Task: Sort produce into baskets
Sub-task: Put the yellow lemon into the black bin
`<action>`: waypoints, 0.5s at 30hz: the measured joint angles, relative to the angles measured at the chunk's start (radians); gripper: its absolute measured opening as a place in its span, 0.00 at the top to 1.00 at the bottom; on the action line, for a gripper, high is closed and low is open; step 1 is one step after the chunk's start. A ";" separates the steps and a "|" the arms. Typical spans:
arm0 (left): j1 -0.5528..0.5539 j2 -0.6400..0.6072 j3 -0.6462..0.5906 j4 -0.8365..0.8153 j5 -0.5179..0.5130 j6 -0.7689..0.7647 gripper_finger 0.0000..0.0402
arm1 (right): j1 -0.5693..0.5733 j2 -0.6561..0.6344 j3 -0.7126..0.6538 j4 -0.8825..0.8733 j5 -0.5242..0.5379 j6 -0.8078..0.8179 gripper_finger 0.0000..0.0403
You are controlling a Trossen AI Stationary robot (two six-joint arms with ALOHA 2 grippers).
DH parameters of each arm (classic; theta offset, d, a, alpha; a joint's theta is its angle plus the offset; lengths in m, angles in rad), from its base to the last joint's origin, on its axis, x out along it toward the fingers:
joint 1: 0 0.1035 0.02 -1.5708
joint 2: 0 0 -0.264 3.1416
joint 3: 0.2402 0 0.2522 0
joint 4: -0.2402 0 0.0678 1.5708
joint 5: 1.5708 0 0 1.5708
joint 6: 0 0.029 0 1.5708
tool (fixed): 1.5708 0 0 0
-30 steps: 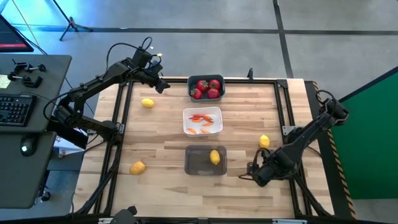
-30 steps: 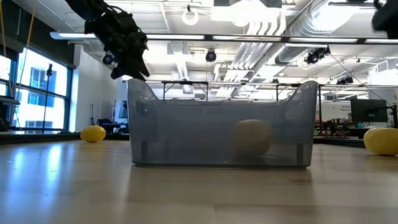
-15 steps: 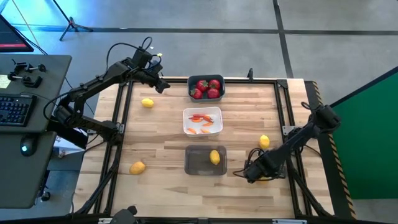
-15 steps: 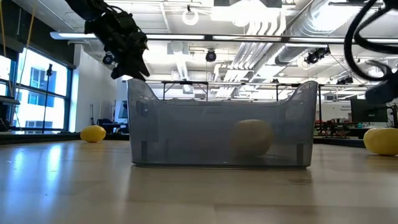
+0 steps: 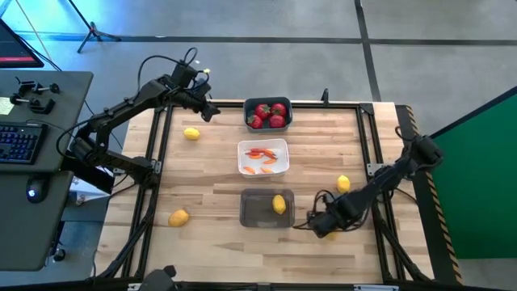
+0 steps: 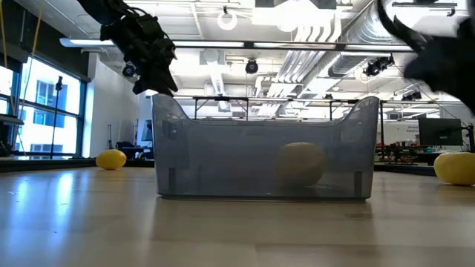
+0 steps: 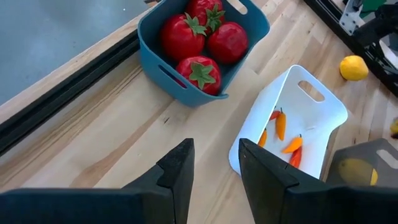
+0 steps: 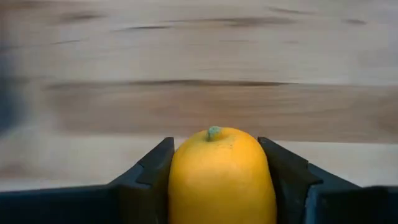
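Right wrist view pretty much says it all — the right arm's jaws [image 8: 217, 180] are clamped on a lemon [image 8: 222, 174], one finger on each side, little green stem nub facing away from the camera. From the high view those jaws [image 5: 317, 225] sit low over the wooden tabletop [image 5: 206, 182], just beside the translucent dark grey basket [image 5: 260, 211], which already has a lemon [image 5: 279, 204] in it. Another loose lemon [image 5: 343, 183] lies near that arm, a bit farther from the camera's near edge.

The left arm's jaws [image 5: 212, 111] hover off by the blue-grey basket [image 5: 267, 114], which holds four strawberries [image 7: 201, 73]. Its wrist camera shows the two dark fingers [image 7: 177, 174] only narrowly apart with nothing between them — just bare wood. Right past those fingers is the white basket [image 7: 323, 107] with a few small chili peppers [image 7: 281, 124] in it.

Two more lemons are still loose on the left arm's side: one [image 5: 191, 133] near its jaws, one [image 5: 178, 217] well away from them.
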 joint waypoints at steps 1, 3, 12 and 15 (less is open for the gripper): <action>0.006 0.000 0.000 0.000 0.001 0.000 0.73 | -0.011 -0.004 0.028 -0.004 0.020 -0.034 0.58; 0.020 0.000 0.000 0.000 0.000 0.003 0.75 | -0.040 -0.008 0.095 -0.015 0.062 -0.101 0.58; 0.099 0.000 0.000 0.033 0.000 0.061 0.84 | -0.220 0.084 0.479 -0.159 0.256 -0.426 0.58; 0.117 0.000 0.000 0.049 0.000 0.060 0.86 | -0.274 0.175 0.593 -0.162 0.299 -0.581 0.58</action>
